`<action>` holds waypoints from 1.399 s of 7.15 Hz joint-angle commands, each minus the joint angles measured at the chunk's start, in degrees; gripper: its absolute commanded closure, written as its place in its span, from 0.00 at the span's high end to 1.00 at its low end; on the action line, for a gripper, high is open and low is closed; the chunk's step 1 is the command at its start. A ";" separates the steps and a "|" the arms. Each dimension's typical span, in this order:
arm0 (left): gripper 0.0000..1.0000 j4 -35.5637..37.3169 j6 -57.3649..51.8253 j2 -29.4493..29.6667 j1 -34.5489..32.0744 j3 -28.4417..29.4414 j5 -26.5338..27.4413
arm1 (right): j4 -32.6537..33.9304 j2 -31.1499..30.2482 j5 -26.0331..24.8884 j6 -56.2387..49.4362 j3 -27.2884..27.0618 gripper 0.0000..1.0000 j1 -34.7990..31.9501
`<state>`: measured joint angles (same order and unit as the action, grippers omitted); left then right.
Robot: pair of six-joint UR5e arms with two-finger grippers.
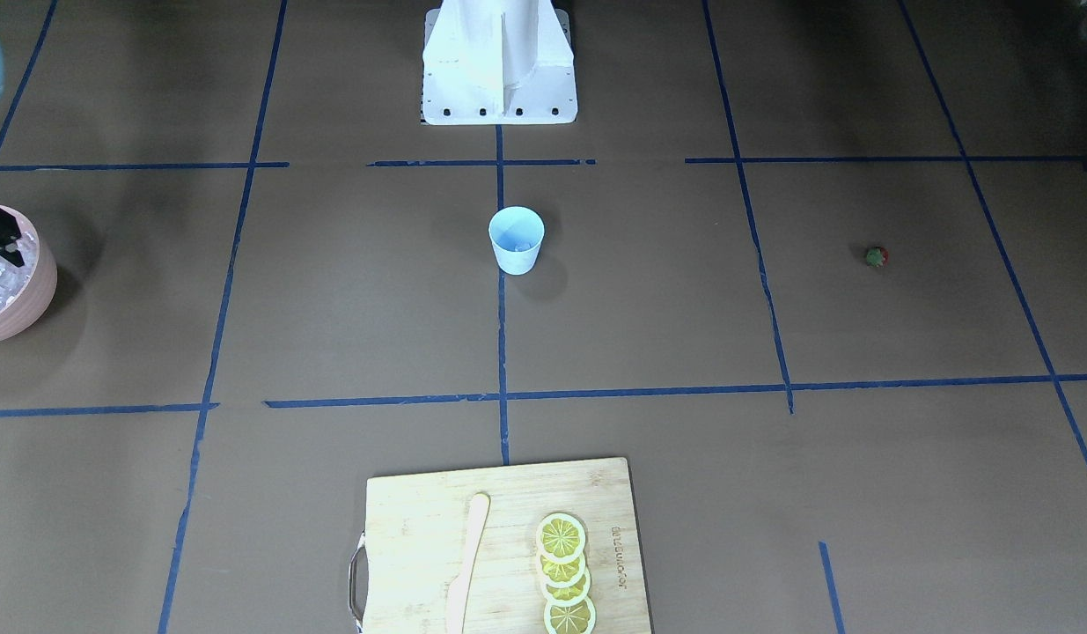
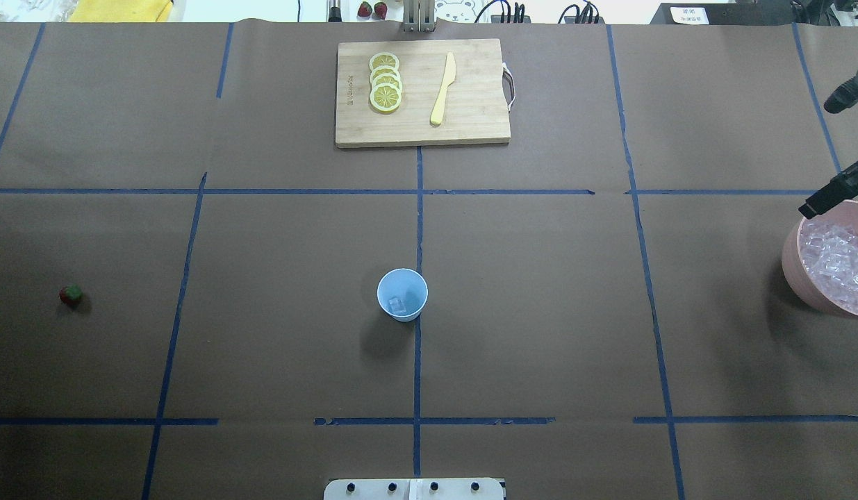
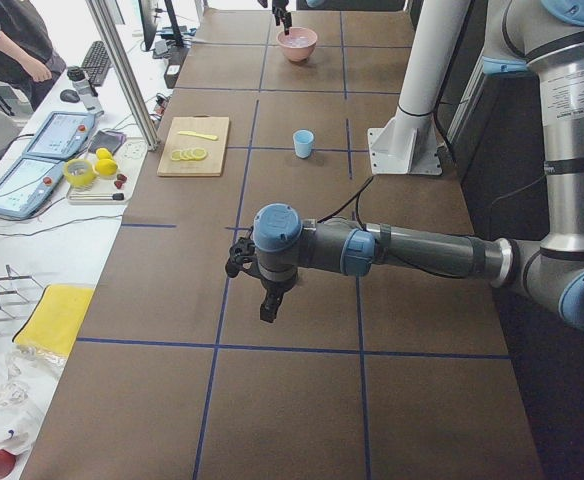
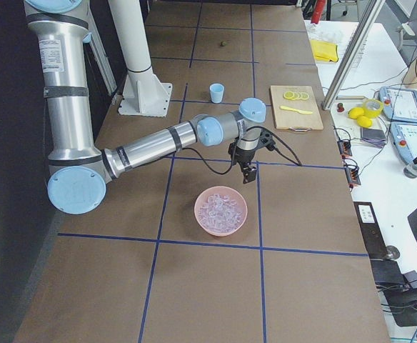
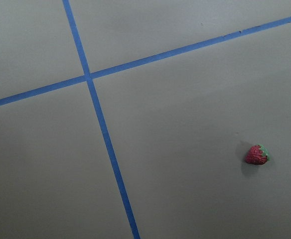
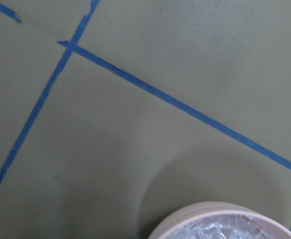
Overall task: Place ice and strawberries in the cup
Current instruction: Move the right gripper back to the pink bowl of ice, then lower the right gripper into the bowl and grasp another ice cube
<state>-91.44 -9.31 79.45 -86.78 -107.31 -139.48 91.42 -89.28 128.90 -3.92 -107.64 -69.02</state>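
**Cup** (image 2: 402, 295): upright at table centre. One cube (image 2: 397, 303) seemed to lie inside, though the view was too small to be sure.

**Ice** (image 2: 842, 257): heaped in a pink bowl (image 2: 791, 264) at the robot's far right.

**Strawberry** (image 2: 71, 295): on the bare table at the far left, well apart from the cup.

**Right gripper** (image 4: 248, 176): raised beside the bowl's rim. Whether its fingers were apart or together could not be told.

**Left gripper** (image 3: 268, 312): hung above the table, its finger state likewise not readable. The strawberry sat off-centre in its wrist view.

**Hazards:**
- An off-centre pinch could squirt the small berry away.
- Smooth cubes could slip from the fingers over the open table.
- A low approach could knock over the light cup.
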 commanded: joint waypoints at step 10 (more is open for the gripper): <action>1.00 0.03 -0.01 -0.08 0.03 0.53 0.00 | -10.56 -8.45 -1.63 -1.27 5.51 0.96 3.80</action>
<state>-91.41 -9.32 79.36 -86.75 -106.79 -139.48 80.86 -97.73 127.31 -5.22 -102.67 -65.45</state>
